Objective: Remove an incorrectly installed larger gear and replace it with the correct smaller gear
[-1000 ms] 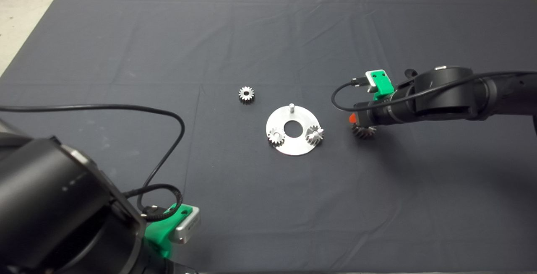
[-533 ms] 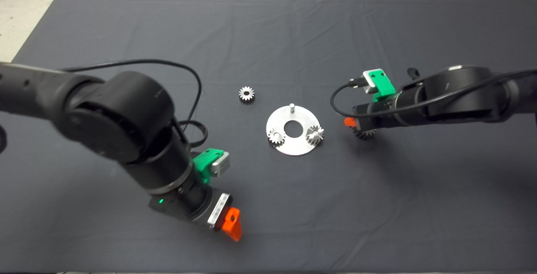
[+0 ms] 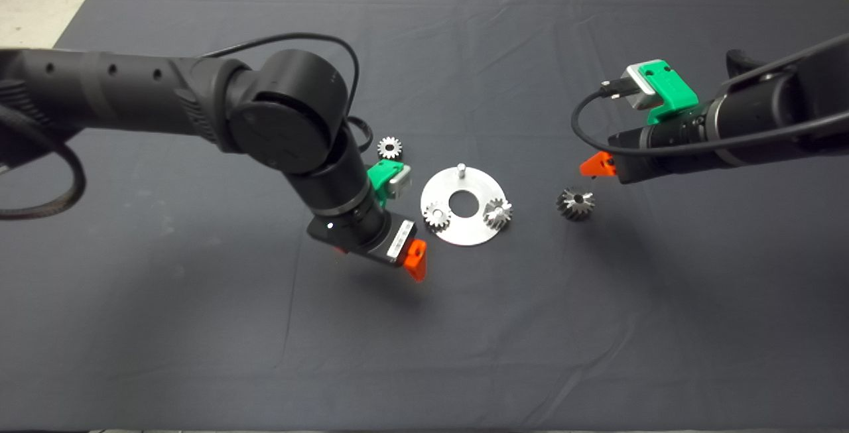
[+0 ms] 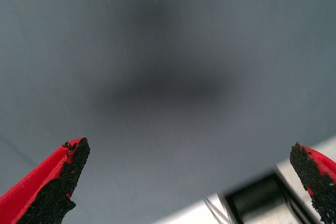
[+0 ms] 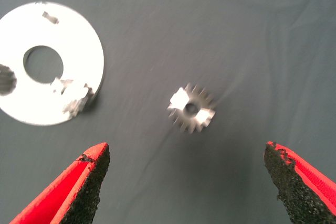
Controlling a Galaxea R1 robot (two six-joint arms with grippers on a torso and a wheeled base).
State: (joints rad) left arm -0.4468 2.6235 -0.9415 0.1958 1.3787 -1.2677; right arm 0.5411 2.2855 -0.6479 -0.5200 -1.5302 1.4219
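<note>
Dark mat (image 3: pixel 199 353) on the table: small silver steel spur gear (image 3: pixel 389 148) lies beyond my left pincer (image 3: pixel 414 267), fingers apart. Right pincer (image 5: pixel 186 182), also apart, is above the coarse-toothed larger steel gear (image 3: pixel 575 203).

Near the middle of the table (image 3: pixel 199 353) lies a plate (image 3: pixel 464 224) carrying two small gears (one on each side of its centre hole) and a bare pin toward the far edge. The smaller gear (image 3: pixel 389 148) lies off the plate toward the far-left corner; the larger gear (image 3: pixel 575 203) lies toward the right edge.
</note>
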